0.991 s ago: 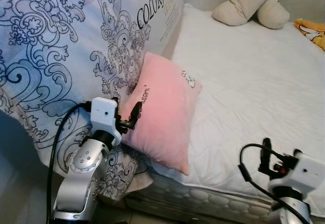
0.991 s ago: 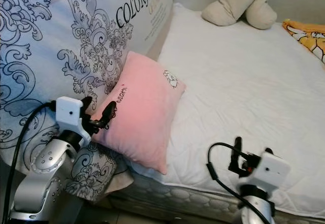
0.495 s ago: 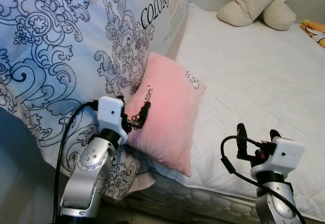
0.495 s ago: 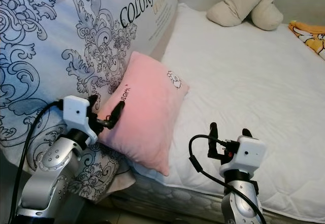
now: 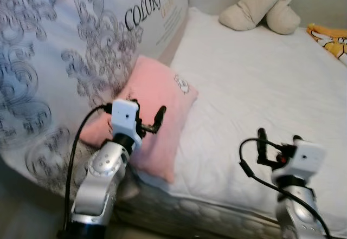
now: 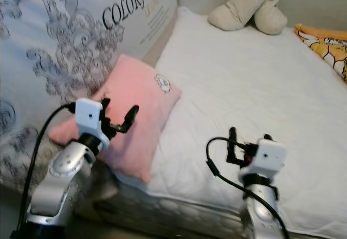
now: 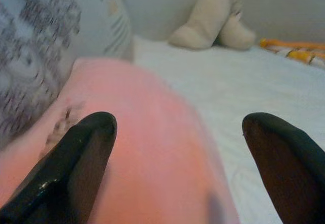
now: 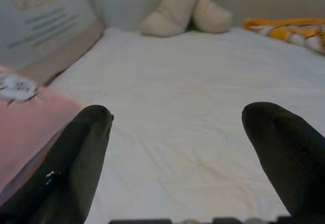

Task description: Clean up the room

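While the left gripper (image 5: 147, 124) gapes above it, pink pillow (image 5: 162, 109) lies lengthwise up the bed (image 5: 260, 87).

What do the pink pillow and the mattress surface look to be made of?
The pink pillow looks like soft plush or fleece: matte, fuzzy, edges rounded, with a small printed or stitched emblem. The mattress top looks like white quilted cotton-type fabric, showing faint stitched lines and light creases. The blur leaves the exact weave open.

The pink pillow (image 5: 157, 114) looks soft, matt plush. The bed (image 5: 260, 82) wears white quilted cloth. The large printed pillow (image 5: 65, 60) is smooth cotton. The beige stuffed toy (image 5: 263, 8) looks velvety. Black fingers (image 7: 76, 163) shine like plastic.
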You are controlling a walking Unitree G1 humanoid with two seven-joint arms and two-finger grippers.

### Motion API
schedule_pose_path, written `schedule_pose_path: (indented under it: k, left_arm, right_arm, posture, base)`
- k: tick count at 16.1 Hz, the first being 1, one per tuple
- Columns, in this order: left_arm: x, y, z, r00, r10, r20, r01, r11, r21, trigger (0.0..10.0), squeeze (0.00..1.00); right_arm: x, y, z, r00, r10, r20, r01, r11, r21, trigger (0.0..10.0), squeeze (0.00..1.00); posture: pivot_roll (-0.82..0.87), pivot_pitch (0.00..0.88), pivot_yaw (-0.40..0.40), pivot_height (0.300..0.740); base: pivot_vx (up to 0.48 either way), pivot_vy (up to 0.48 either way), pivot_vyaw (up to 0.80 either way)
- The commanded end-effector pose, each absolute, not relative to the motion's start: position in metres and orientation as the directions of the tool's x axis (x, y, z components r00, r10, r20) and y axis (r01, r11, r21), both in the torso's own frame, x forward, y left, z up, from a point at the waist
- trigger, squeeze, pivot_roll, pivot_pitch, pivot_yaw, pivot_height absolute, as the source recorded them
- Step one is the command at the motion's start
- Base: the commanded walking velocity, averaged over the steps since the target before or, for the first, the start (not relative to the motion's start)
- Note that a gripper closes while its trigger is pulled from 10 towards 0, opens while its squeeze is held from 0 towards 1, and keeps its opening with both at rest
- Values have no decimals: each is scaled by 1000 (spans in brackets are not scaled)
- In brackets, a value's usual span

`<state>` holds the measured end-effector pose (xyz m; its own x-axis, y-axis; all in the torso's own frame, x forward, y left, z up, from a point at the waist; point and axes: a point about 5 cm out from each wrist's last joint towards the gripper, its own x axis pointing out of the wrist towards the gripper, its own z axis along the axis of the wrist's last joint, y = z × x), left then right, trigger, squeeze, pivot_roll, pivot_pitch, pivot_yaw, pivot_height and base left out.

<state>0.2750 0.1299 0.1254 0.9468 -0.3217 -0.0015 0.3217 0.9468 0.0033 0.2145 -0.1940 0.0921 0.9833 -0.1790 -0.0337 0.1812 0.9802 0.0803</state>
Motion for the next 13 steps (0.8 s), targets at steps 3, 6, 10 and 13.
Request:
schedule_pose_path:
  k: [3,6,10,13]
  left_arm:
    - [276,130,124,951,-308,1,308,951,10,10000,0]
    - [281,131,124,955,-296,6,296,955,6,10000,0]
    - [291,127,128,949,-314,18,313,949,20,10000,0]
    - [293,121,128,931,-363,21,362,931,37,10000,0]
  right_arm:
    - [219,-194,93,983,-177,-39,179,982,66,10000,0]
    - [221,-196,93,981,-190,-41,192,978,84,10000,0]
    - [225,-195,93,980,-195,-36,197,977,82,10000,0]
    - [228,-193,92,979,-200,-36,202,976,86,10000,0]
  posture:
    - [-44,0,-36,740]
    - [-46,0,-36,740]
    - [-48,0,-27,740]
    - [-43,0,-16,740]
  base:
    - [0,-480,0]
    - [0,-480,0]
    - [0,-480,0]
    - [0,-480,0]
